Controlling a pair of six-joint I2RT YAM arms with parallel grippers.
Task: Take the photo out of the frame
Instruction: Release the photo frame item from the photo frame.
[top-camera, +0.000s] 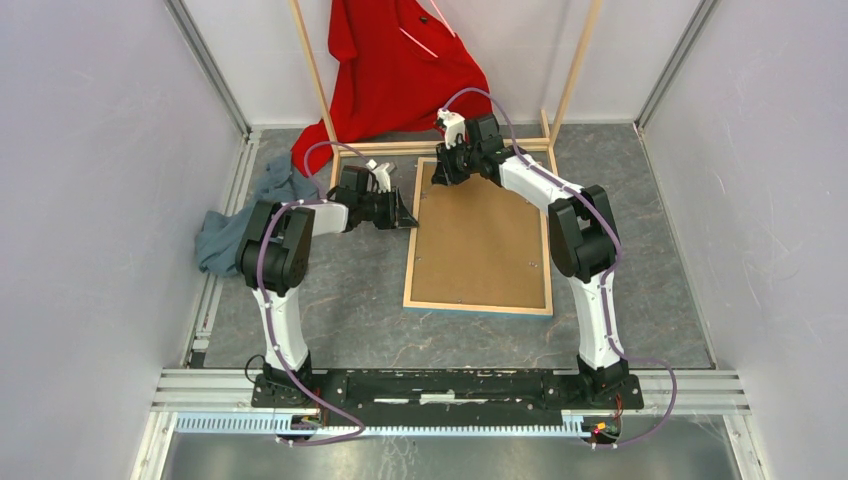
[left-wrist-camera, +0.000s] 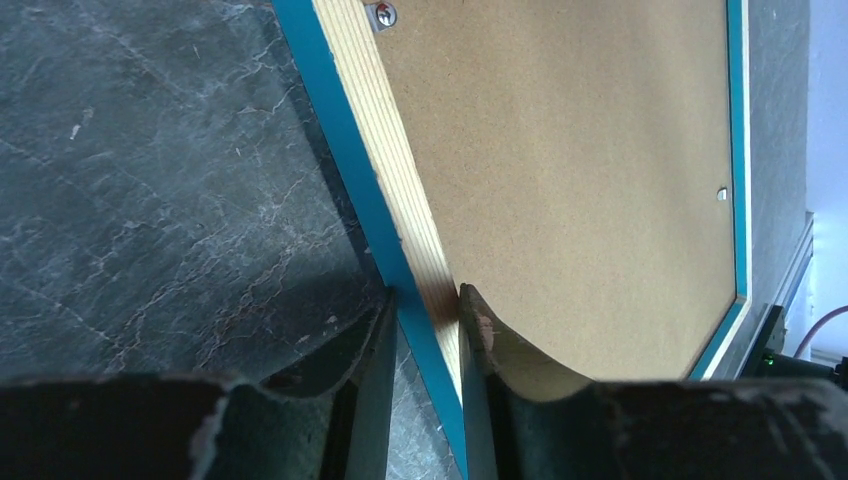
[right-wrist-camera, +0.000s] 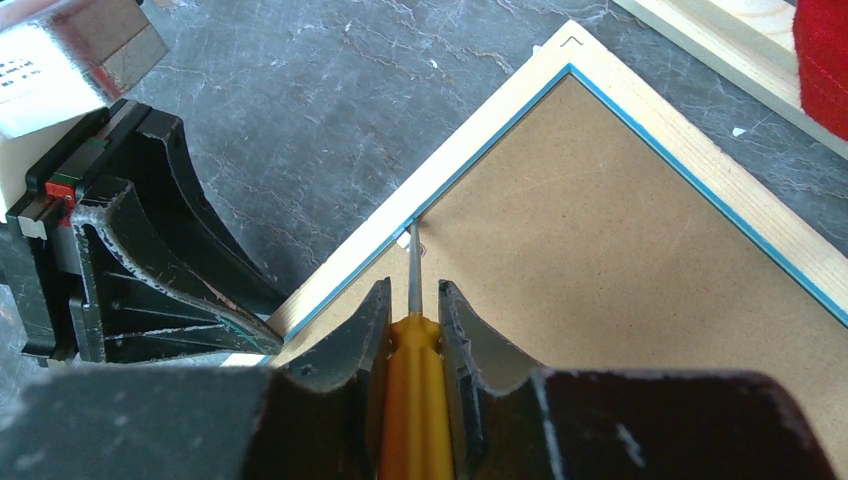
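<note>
Two tight grips: left tool (left-wrist-camera: 428, 300) on pale-wood frame (left-wrist-camera: 398, 165), right tool (right-wrist-camera: 414, 292) on yellow screwdriver (right-wrist-camera: 412, 400).

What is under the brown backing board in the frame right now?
Not visible. The backing board fills the face-down frame, so whatever lies beneath, the photo included, is covered. Only the frame's wood rim and metal tabs show.

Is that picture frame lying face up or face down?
Face down: the frame shows its pale wood back, with the brown backing board on top.
</note>
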